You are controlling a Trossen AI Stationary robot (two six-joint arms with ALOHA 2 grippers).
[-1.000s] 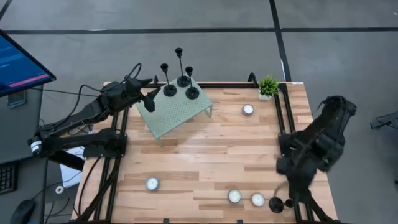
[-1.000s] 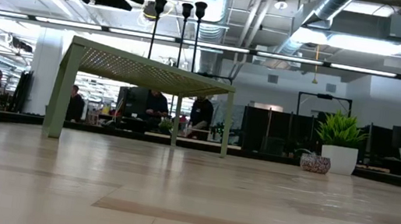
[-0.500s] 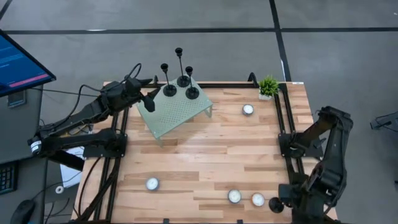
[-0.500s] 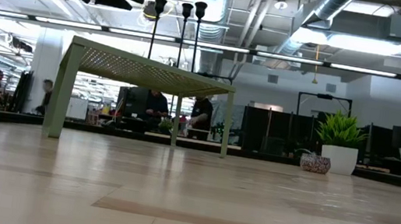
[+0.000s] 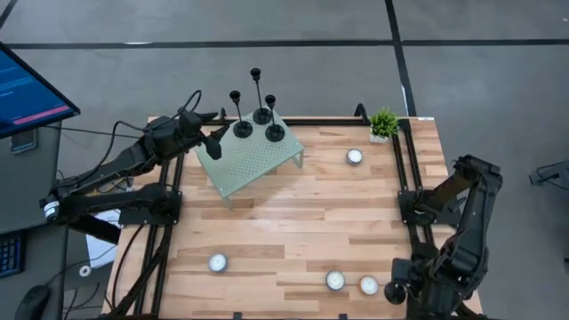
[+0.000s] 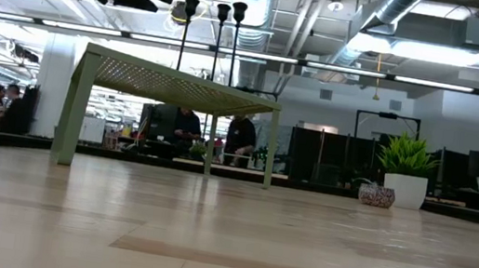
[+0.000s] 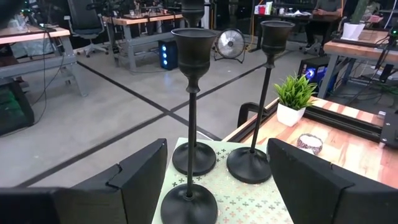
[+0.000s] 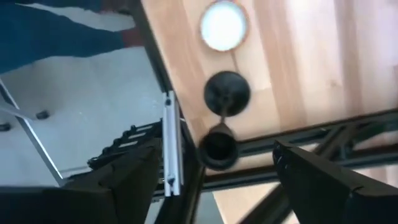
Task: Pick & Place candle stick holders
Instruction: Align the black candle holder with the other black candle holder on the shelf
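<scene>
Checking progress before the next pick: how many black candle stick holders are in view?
4. Three stand on the green stand: a left one, the tallest and a right one. A fourth stands at the table's near right corner, below the right claw.

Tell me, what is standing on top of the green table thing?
Three black candle stick holders stand upright on the green stand, bunched at its far end. The perforated top beside them is bare. What lies underneath it is hidden from above.
</scene>
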